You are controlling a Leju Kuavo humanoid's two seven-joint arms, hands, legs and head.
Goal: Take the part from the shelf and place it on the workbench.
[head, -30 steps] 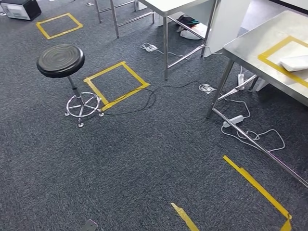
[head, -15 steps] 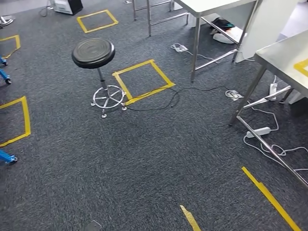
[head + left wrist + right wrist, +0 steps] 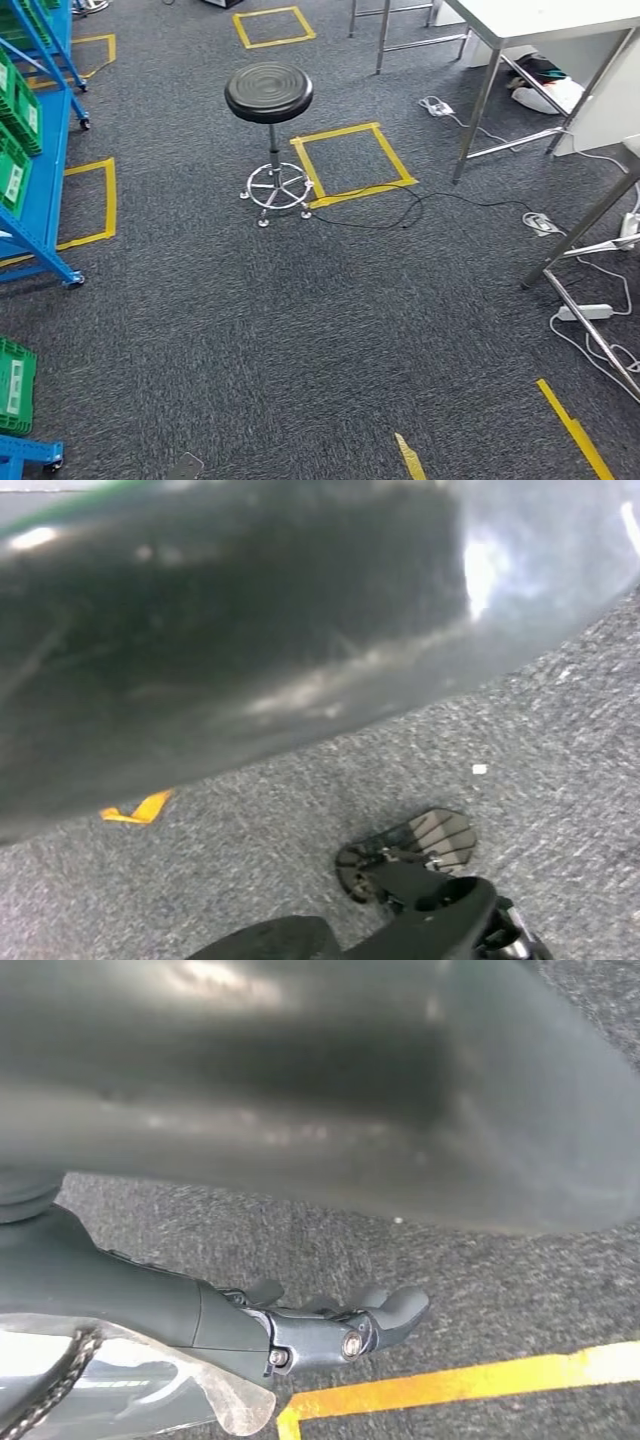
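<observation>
Blue metal shelf (image 3: 45, 190) with green plastic bins (image 3: 15, 385) at left; part not identifiable. Right robot hand (image 3: 332, 1325) hangs, fingers loosely apart, empty; left robot hand's state unclear. Risk: black round stool (image 3: 269, 93) and floor cable (image 3: 423, 200) near walking path could trip robot.

Dark grey carpet (image 3: 226, 330) covers the floor. A black stool (image 3: 269, 93) stands on it on a chrome ring base, just beside a yellow tape square (image 3: 352, 163). More tape squares lie farther off (image 3: 273, 25) and by the blue shelf (image 3: 45, 200), whose wheeled feet rest on the carpet. The shelf carries green bins (image 3: 13, 170). A black cable (image 3: 423, 200) runs from the square toward the desk legs (image 3: 483, 110), where white power strips (image 3: 585, 312) and cords lie. Yellow tape strips (image 3: 575, 430) mark the near floor.
</observation>
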